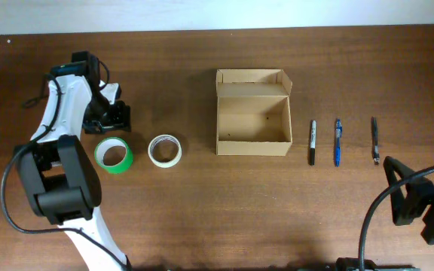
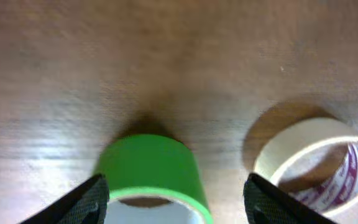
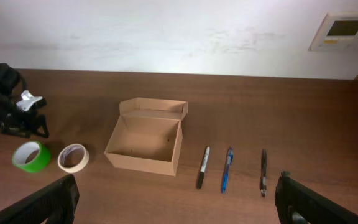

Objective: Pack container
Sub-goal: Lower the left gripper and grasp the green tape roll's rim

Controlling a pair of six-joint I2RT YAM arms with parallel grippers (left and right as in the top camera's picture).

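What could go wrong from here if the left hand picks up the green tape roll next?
1. The open left hand sits at the green tape roll, but the cream tape roll lies close beside it; closing or lifting might nudge it.
2. The box stands unheld, with the right hand far off, so a roll catching its wall could shove it toward the pens.

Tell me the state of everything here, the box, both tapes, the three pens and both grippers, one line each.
container: open, lid flap back, empty.
green tape roll: lying flat, not gripped.
cream tape roll: lying flat, untouched.
black marker: lying outside the container.
blue pen: lying outside the container.
black pen: lying outside the container.
left gripper: open, above and just behind the green tape roll.
right gripper: open, empty.
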